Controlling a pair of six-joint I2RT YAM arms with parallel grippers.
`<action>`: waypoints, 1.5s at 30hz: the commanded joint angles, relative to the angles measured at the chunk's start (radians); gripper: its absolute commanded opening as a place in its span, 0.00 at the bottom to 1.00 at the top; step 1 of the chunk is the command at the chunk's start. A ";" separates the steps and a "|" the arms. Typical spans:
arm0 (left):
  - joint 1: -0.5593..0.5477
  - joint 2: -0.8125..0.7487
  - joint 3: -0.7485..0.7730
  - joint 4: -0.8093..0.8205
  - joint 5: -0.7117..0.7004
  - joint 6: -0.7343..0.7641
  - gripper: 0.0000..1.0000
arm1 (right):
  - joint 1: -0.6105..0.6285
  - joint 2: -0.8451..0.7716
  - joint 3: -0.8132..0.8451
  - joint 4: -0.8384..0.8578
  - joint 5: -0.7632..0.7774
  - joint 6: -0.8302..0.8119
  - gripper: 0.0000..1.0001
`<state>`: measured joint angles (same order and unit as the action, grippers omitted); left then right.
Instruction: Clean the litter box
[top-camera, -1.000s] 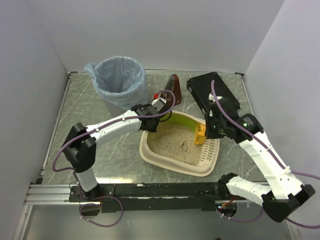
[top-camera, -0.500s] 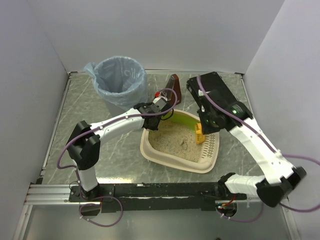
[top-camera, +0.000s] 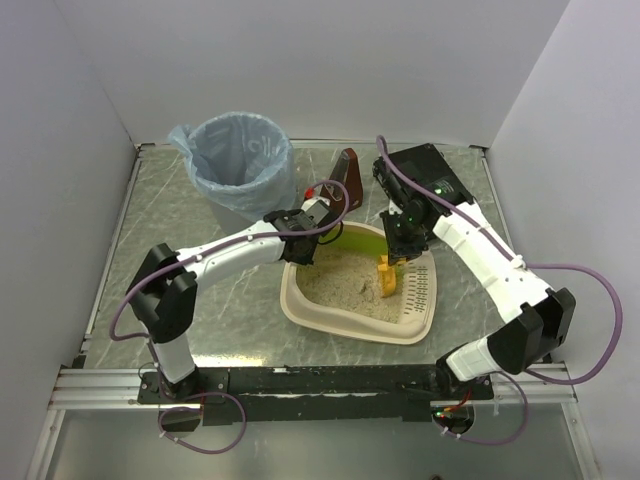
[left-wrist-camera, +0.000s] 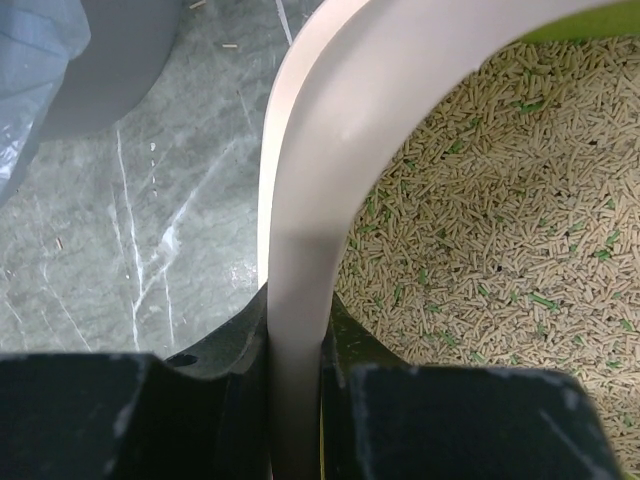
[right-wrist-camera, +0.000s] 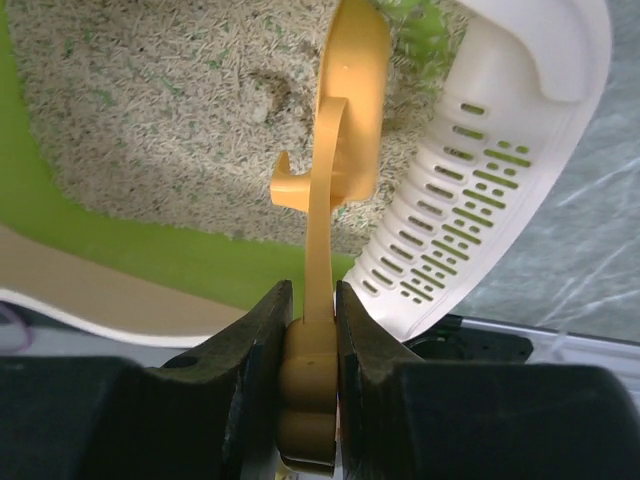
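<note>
The cream litter box (top-camera: 345, 331) with a lime-green end wall and sandy litter sits mid-table. My left gripper (top-camera: 304, 246) is shut on its far-left rim; in the left wrist view the rim (left-wrist-camera: 300, 240) runs between my jaws (left-wrist-camera: 295, 400), with pellet litter (left-wrist-camera: 480, 230) to its right. My right gripper (top-camera: 396, 248) is shut on the handle of an orange scoop (top-camera: 386, 278), whose head dips into the litter. In the right wrist view my gripper (right-wrist-camera: 310, 325) holds the scoop (right-wrist-camera: 350, 120) next to the slotted ledge (right-wrist-camera: 470, 220), with a small clump (right-wrist-camera: 268, 100) beside it.
A round bin lined with a blue bag (top-camera: 238, 160) stands at the back left, and its edge shows in the left wrist view (left-wrist-camera: 100, 60). A flat black case (top-camera: 425, 172) lies at the back right. A dark red-brown object (top-camera: 348, 172) stands behind the box.
My right arm has swung left and farther over the box, carrying the scoop from the slotted ledge side into the litter. My left gripper has kept its hold on the rim.
</note>
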<state>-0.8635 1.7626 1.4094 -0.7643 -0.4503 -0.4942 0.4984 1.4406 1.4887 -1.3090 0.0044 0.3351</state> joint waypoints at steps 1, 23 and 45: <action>-0.002 -0.112 0.026 0.160 -0.031 -0.027 0.01 | -0.055 -0.019 -0.019 -0.055 -0.249 -0.034 0.00; -0.002 -0.103 0.019 0.192 0.096 -0.125 0.01 | -0.270 -0.108 -0.542 0.493 -0.584 0.097 0.00; -0.075 -0.164 0.154 0.145 0.107 -0.172 0.01 | -0.150 -0.204 -0.952 1.599 -0.626 0.535 0.00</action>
<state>-0.8516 1.7416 1.4147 -0.8318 -0.4347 -0.5716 0.3237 1.2591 0.5938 -0.0406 -0.6590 0.7757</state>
